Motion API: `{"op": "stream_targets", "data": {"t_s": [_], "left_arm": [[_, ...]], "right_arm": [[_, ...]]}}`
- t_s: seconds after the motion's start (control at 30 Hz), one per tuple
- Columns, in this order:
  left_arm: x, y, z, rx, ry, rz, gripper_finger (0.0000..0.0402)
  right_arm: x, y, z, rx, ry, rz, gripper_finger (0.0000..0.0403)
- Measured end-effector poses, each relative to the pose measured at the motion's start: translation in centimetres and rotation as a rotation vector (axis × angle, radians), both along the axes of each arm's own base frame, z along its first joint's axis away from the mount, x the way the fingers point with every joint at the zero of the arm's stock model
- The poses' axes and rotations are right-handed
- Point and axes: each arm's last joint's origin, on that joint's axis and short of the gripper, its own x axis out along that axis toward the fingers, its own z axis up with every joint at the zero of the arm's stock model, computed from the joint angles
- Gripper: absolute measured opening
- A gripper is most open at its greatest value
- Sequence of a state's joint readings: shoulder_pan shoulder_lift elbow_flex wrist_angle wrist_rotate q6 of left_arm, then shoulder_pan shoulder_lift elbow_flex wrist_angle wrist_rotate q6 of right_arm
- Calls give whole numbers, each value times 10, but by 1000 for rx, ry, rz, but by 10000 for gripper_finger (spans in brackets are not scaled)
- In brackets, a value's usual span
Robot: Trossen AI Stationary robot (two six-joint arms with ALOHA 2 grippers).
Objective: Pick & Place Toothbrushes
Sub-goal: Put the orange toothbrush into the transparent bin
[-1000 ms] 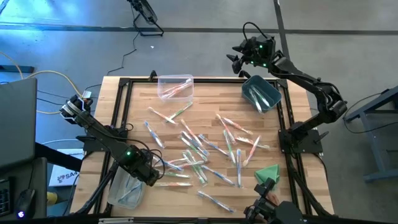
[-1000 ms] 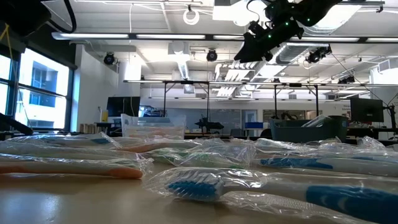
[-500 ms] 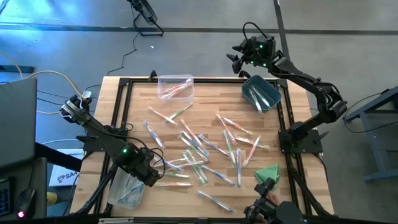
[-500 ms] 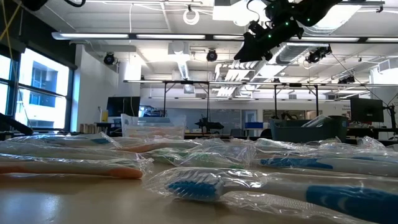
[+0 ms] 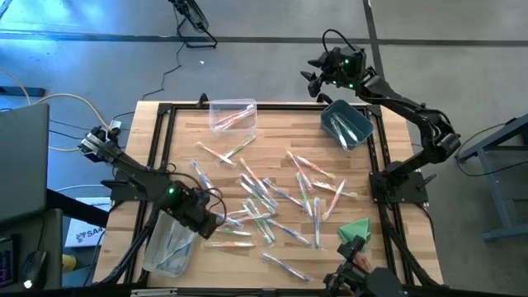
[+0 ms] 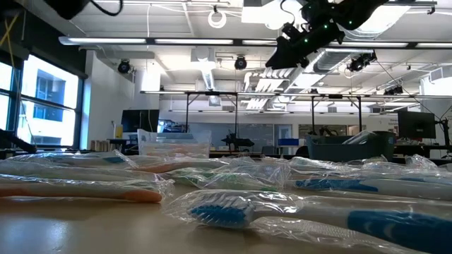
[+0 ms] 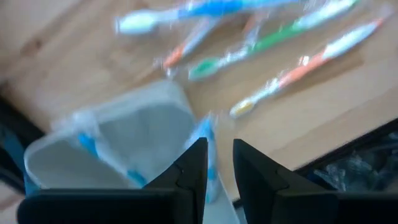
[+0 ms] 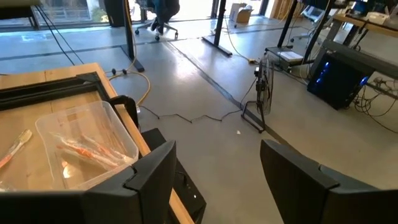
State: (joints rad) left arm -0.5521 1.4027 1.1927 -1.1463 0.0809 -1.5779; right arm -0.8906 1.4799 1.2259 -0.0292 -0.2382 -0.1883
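Several wrapped toothbrushes (image 5: pixel 264 198) lie scattered on the middle of the wooden table, and they fill the foreground of the low view (image 6: pixel 226 208). My left gripper (image 5: pixel 206 221) (image 7: pixel 219 152) hovers at the right rim of a clear bin (image 5: pixel 169 247) (image 7: pixel 112 143) that holds blue brushes. Its fingers are open by a narrow gap. A blurred blue brush (image 7: pixel 208 134) shows through that gap, at the bin's rim. My right gripper (image 5: pixel 313 81) (image 8: pixel 217 162) (image 6: pixel 289 42) hangs partly open and high beyond the table's far edge, near a teal bin (image 5: pixel 346 124).
A second clear bin (image 5: pixel 233 114) (image 8: pixel 87 146) at the far edge holds pink-orange brushes. The teal bin (image 6: pixel 349 147) sits at the far right corner. A folded green cloth (image 5: pixel 356 229) lies near the right near corner. A black frame (image 5: pixel 165 124) borders the table.
My left gripper has moved from over the near-left clear bin toward the table's right and far side, toward the scattered brushes. The right arm has kept still.
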Motion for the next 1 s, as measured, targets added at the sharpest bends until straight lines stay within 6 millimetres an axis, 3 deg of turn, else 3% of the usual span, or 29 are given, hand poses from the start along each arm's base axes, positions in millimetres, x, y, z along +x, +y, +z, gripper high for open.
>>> {"op": "stream_targets", "data": {"t_s": [0.17, 0.43, 1.0], "left_arm": [[5, 18, 7, 36, -67, -32, 61], [12, 44, 12, 65, -114, -103, 3], [23, 106, 11, 157, -108, -221, 1]], "right_arm": [[0, 0, 2, -17, -12, 0, 227], [0, 0, 1, -42, 14, 10, 227], [-1, 1, -3, -94, 112, 42, 227]]}}
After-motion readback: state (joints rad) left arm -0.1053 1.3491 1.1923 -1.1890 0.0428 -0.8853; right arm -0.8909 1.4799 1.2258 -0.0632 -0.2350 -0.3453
